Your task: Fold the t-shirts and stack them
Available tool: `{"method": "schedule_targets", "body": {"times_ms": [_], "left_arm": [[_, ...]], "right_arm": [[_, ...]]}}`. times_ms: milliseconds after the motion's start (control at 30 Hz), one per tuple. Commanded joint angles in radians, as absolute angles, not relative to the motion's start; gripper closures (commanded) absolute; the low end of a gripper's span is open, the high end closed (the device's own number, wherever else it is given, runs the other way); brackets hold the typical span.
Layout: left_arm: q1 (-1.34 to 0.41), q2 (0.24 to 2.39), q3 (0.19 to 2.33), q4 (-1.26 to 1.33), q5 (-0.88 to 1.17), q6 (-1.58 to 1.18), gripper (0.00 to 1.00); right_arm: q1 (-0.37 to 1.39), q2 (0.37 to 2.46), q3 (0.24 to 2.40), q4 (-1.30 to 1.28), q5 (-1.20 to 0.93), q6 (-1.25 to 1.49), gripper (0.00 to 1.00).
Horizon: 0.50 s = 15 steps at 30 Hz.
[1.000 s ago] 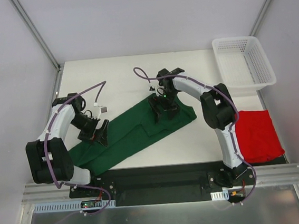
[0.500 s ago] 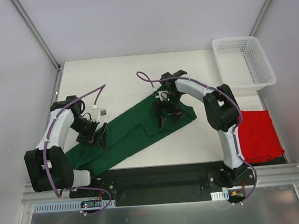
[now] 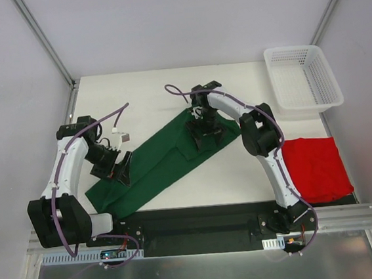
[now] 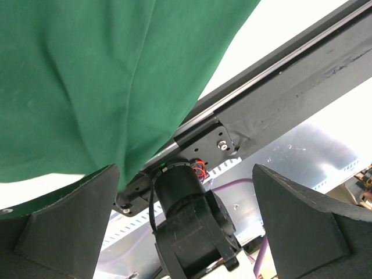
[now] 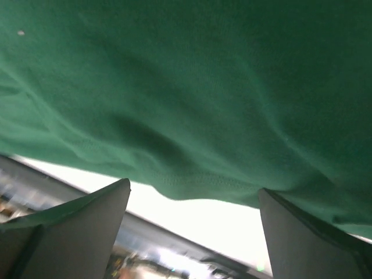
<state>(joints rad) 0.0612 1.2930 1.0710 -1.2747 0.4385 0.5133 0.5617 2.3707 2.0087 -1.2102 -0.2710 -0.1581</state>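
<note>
Hovering over the green shirt (image 3: 155, 165) with both arms, I have it spread as a long diagonal band on the table (image 3: 142, 91), running from the near left corner up towards the middle; its far end is folded over on itself into a darker flap.

My left gripper (image 3: 122, 170) sits at the shirt's left edge, about a third of the way up the band; in the left wrist view its fingers (image 4: 64, 226) stand wide apart with nothing clamped between them; green cloth fills the upper left of that view, and the black rail at the table's near edge crosses beneath it.

My right gripper (image 3: 202, 136) is over the folded far end of the shirt; the right wrist view shows both fingers (image 5: 75, 232) spread wide, with green fabric filling nearly the whole view above them and a pale strip of table below its hem; whether the fingertips touch the cloth I cannot tell.

A red shirt (image 3: 315, 166) lies folded at the near right, well apart from the green one; a white basket (image 3: 299, 79) stands at the far right corner.
</note>
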Motion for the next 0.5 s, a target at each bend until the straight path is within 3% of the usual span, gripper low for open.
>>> {"method": "schedule_targets", "body": {"times_ms": [0,267,467], "left_arm": [[0.074,1.258,1.115,-1.353,0.431,0.522,0.01],[0.075,1.239,1.172,-1.382,0.408,0.531,0.01],[0.075,1.238,1.203,-1.39,0.414,0.525,0.01]], "right_arm": [[0.543,2.46,2.144,-1.221,-0.022,-0.198,0.04],[0.519,2.51,2.284,-1.184,0.331,-0.221,0.04],[0.502,2.526,2.33,-1.043,0.443,-0.235,0.04]]}}
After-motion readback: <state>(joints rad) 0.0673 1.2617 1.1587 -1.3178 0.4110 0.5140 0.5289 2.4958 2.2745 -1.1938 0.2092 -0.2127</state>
